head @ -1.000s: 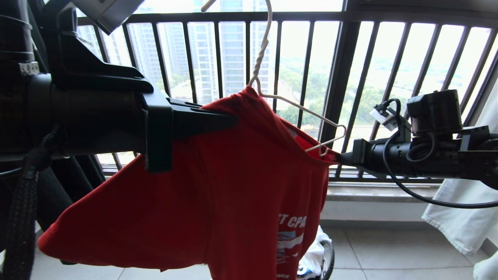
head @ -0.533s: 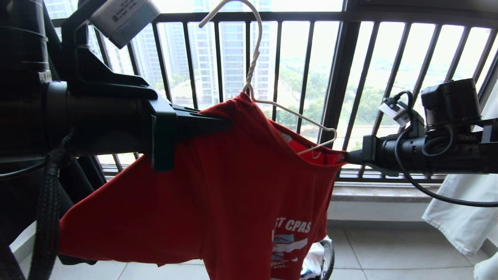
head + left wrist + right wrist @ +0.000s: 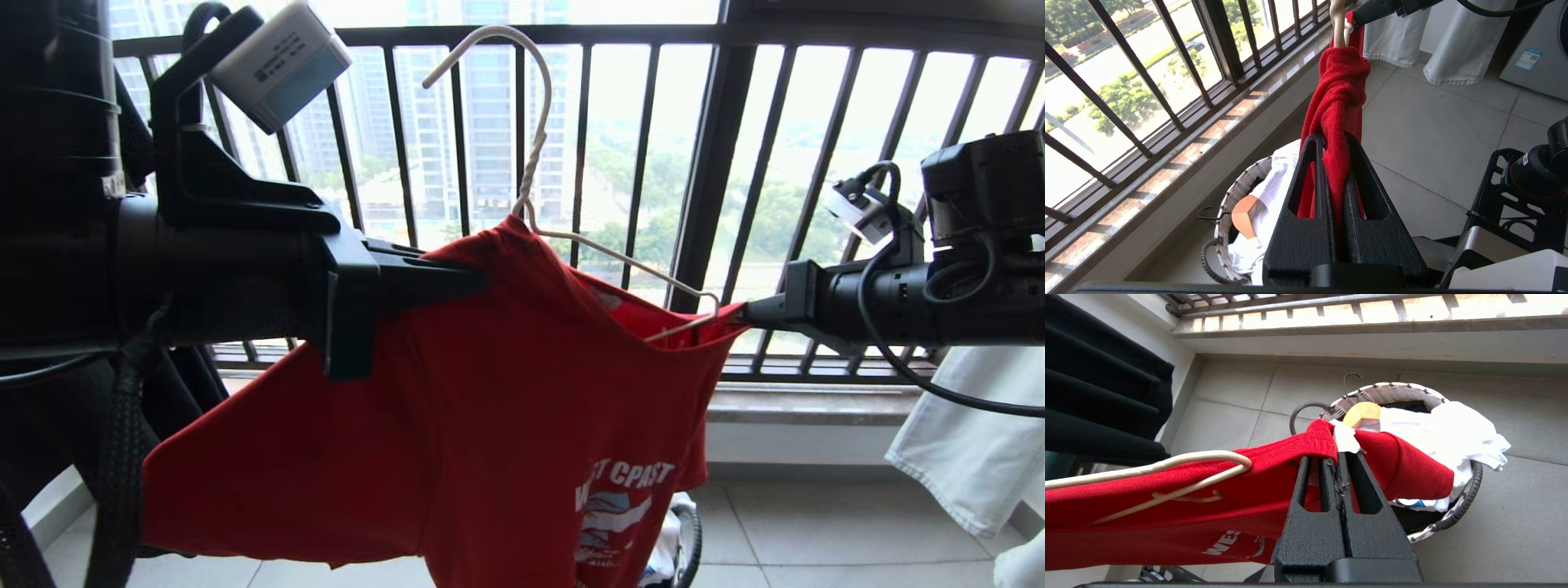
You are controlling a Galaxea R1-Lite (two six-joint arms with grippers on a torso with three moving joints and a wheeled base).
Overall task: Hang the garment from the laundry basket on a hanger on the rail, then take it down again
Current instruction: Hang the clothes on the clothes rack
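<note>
We note the red T-shirt (image 3: 490,408) stretched in the air, white chest print facing us, one sleeve drooping low. The cream wire hanger (image 3: 535,175) sits partly inside its neck opening, hook up and free, one arm exposed. The basket (image 3: 1437,465), woven white with dark rim, stands on the floor below, holding white laundry.

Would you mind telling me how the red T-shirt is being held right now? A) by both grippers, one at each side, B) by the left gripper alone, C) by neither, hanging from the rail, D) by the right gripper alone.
A: the left gripper and the right gripper are each shut on the red T-shirt, with the hanger inside it.
</note>
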